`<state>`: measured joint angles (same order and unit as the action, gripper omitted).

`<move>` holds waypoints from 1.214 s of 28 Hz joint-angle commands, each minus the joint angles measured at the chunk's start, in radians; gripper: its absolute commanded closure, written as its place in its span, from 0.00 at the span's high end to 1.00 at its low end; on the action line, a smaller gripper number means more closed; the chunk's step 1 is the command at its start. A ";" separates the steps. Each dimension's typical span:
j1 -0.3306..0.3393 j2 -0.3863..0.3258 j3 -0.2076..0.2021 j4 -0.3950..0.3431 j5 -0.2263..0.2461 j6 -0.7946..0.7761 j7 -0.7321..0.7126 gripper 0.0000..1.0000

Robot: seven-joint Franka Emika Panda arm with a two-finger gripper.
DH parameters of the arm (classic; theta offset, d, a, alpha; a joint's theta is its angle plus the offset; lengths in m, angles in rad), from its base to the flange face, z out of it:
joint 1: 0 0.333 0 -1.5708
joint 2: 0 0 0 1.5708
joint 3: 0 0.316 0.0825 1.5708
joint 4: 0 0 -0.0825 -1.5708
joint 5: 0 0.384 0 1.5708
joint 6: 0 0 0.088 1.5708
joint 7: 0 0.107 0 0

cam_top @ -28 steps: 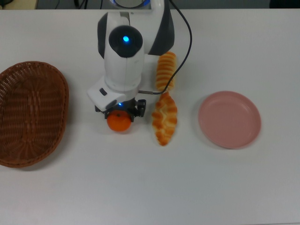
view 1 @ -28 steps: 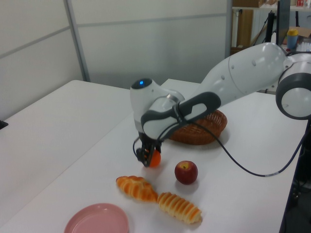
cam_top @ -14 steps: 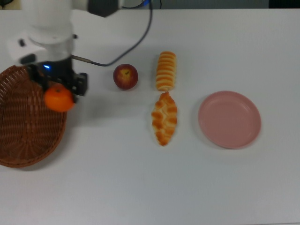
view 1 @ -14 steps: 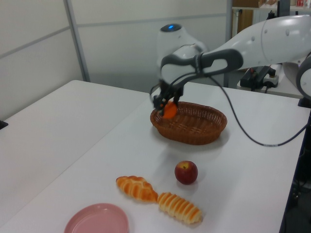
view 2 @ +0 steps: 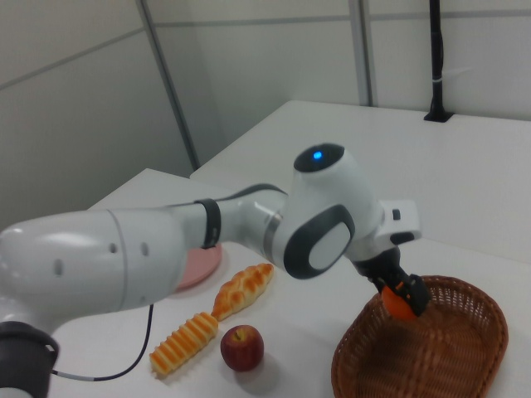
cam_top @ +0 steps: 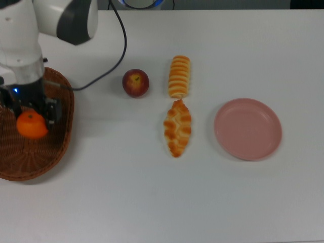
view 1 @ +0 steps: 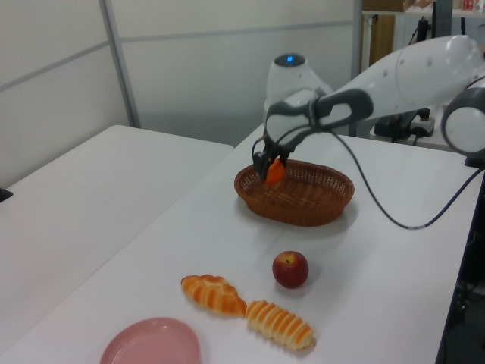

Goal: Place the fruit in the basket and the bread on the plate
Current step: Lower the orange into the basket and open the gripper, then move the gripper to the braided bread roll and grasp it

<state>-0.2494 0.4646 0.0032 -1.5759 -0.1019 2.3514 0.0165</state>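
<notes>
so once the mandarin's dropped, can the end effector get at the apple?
Probably yes. The apple sits alone on open table, apart from the ridged roll, with nothing above it. The end effector holds the mandarin over the basket.

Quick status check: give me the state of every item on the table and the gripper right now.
Gripper: shut on mandarin, over the basket.
Mandarin: held, not yet released.
Basket: upright, nothing lying in it.
Apple: on the table, untouched.
Roll: on the table.
Braided pastry: on the table.
Plate: bare.
</notes>
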 commanded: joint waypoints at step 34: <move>0.234 -0.095 0.046 0.004 0.082 -0.313 0.088 1.00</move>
<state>-0.1275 0.3661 0.0574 -1.5327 -0.0281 2.0470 0.0401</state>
